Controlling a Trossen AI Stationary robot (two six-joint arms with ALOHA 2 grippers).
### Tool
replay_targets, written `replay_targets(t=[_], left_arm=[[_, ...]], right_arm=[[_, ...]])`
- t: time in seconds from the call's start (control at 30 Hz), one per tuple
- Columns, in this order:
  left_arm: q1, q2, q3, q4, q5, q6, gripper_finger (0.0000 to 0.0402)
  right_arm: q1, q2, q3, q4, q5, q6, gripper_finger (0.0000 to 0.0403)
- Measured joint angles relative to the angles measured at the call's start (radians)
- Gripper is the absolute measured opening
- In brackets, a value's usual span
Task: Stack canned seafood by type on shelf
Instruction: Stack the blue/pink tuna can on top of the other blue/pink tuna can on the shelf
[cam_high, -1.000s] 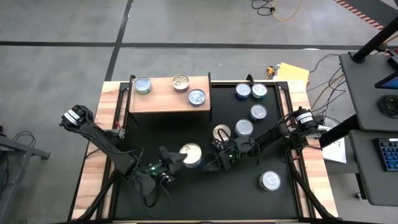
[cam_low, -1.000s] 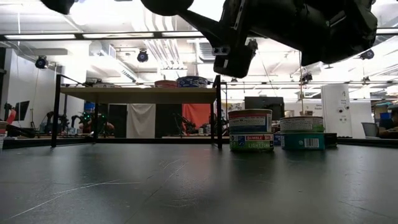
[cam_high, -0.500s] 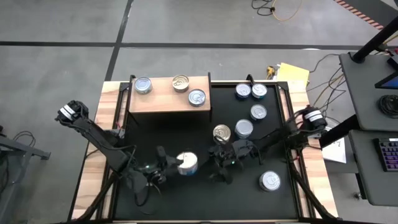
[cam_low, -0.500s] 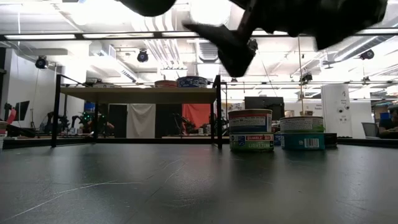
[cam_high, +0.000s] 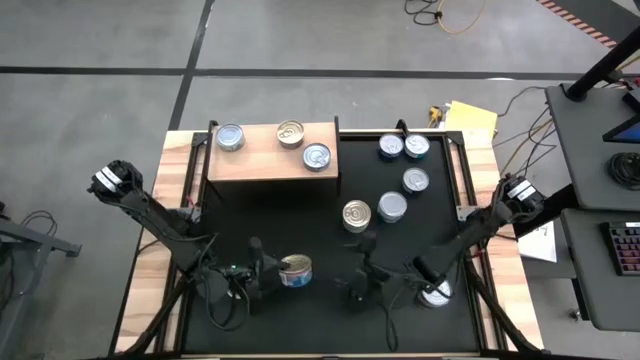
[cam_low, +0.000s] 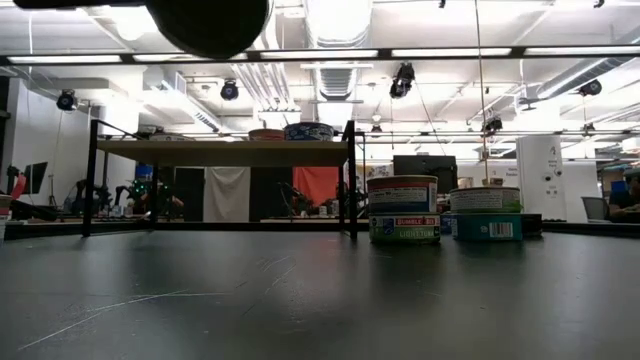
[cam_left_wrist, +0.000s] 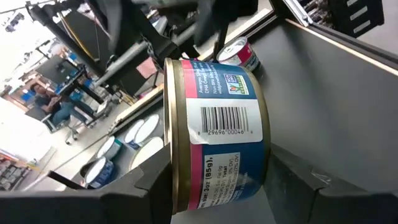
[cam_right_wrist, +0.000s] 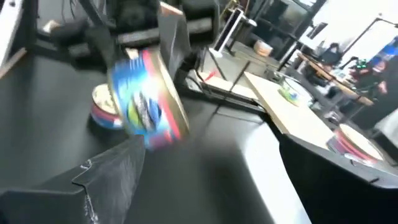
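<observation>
Gold-rimmed and wrapped in a blue, pink and white paper label with a barcode, a short round metal tin (cam_left_wrist: 214, 134) sits clamped in the left tool (cam_high: 272, 276), tipped on its side above the black surface (cam_high: 300, 215) near its middle. A second ago this tin hung between both tools; the right tool (cam_high: 372, 288) has since let go and drawn back toward the front right, its fingers spread wide and empty, near a silver-topped tin (cam_high: 434, 290). That looks like an unfinished handover, with the right tool still to come back to the tin before it goes to the light-brown wooden shelf (cam_high: 262, 160). Three tins rest on its flat top: two silver-topped (cam_high: 230, 136) and one gold-topped (cam_high: 290, 132). A gold-topped tin (cam_high: 356, 214) and four silver ones wait at right.
</observation>
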Motion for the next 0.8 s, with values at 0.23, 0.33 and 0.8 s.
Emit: replay_targets(t=[0.23,0.33,0.8], left_arm=[[0.000,0.035,0.019,0.040,0.003,0.040,0.0180],[0.000,0.041,0.041,0.047,0.001,0.050,0.0181],[0.003,0.097,0.108,0.045,0.011,0.077,0.0186]], right_arm=[[-0.013,0.063,0.073,-0.011,-0.117,-0.068,0.0364],[-0.016,0.081,0.086,-0.013,-0.136,-0.088,0.0364],[-0.056,0.101,0.107,0.001,-0.251,-0.091,0.0364]])
